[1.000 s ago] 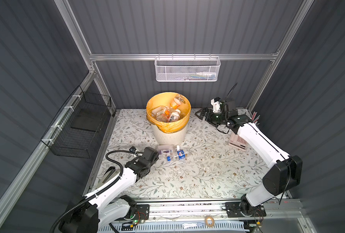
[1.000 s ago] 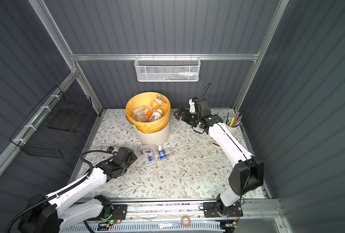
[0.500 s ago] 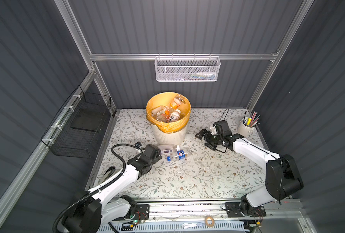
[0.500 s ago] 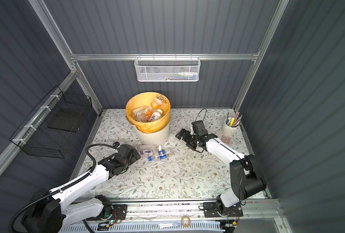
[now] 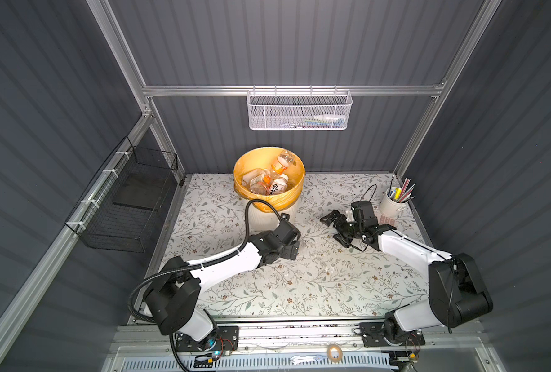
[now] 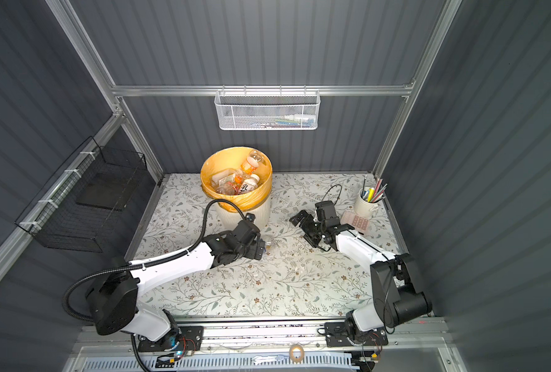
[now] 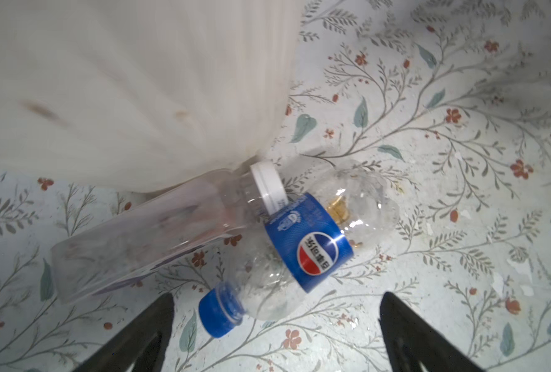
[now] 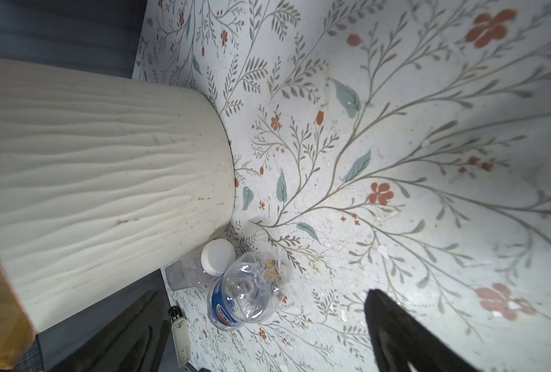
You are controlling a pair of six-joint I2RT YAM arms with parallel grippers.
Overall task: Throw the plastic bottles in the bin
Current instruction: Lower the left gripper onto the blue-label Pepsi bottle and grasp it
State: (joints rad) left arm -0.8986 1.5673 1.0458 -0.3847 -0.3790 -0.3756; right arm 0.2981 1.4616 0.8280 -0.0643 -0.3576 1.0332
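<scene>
Clear bottles [image 7: 309, 238], beside bin [image 7: 122, 80] base — mat [image 7: 461, 193] open

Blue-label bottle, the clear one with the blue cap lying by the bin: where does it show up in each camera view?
Left wrist: blue-label bottle lies just ahead of the open left gripper.
Right wrist: it lies at the foot of the bin, beside a white-capped bottle.
Top view: hidden under the left gripper.
Top view: only its clear end peeks past that gripper.
Shared landmark: the bin.
</scene>
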